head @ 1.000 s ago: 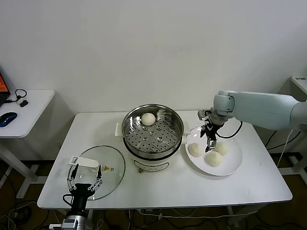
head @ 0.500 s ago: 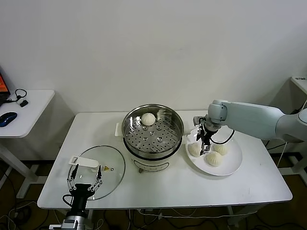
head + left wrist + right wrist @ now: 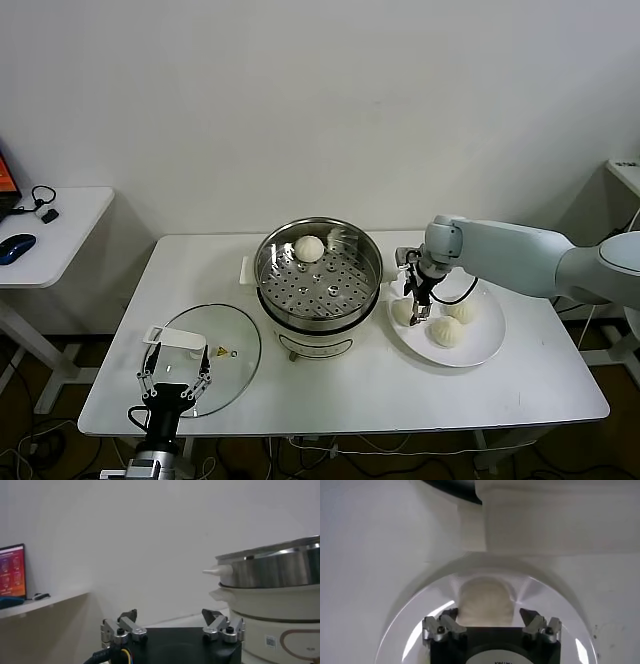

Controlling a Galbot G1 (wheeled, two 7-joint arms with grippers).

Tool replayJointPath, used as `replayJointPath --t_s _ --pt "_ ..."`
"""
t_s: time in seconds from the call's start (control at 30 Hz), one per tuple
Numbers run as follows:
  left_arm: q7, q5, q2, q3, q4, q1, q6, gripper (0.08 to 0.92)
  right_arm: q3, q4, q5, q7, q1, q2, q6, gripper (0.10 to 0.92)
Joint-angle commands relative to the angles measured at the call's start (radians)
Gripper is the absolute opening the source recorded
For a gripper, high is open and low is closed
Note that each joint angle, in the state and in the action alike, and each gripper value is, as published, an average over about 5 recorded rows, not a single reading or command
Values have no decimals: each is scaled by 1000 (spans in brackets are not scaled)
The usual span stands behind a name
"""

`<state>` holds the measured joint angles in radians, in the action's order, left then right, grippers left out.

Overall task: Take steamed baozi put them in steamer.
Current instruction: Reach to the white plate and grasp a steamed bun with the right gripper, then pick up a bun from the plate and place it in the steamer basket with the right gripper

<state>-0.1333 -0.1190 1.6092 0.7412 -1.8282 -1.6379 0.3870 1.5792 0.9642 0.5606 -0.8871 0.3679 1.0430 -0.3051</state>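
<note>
Directly beneath the right tool [image 3: 420, 303], at the plate's steamer-side edge, sits the baozi [image 3: 404, 312] that the coming grasp turns on. The wrist view shows this bun [image 3: 485, 604] centred between the two fingers, which stand apart on either side of it and do not yet press it. Being round, the bun has no long axis to line up with, so, as I judge it, the tool need only sink a little and close. Two more baozi [image 3: 446, 331] lie farther out on the white plate [image 3: 480, 348], and a fourth [image 3: 309, 248] already rests on the perforated tray at the far side of the steamer [image 3: 372, 275]. From the plate, the steamer stands just beside it on the robot's left, a short carry for the right arm.

Near the front edge of the counter [image 3: 520, 390] the left tool [image 3: 176, 380] waits over the glass lid [image 3: 235, 350], fingers spread and holding nothing, well apart from the buns.

A small label shows on the steamer base [image 3: 270, 641], but its writing is too small to read.
</note>
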Motion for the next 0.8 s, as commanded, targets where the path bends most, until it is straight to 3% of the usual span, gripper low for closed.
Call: replayJointPath --t_s 0.03,0.47,0.8 --pt "1 1 42 2 -1 -1 1 823 -11 -9 -6 3 -13 6 -3 728" --pt "0 2 41 6 -12 -3 1 823 136 155 47 -47 205 -62 4 699" --pt "0 4 36 3 -27 -7 -1 823 332 341 235 -123 569 -87 21 658"
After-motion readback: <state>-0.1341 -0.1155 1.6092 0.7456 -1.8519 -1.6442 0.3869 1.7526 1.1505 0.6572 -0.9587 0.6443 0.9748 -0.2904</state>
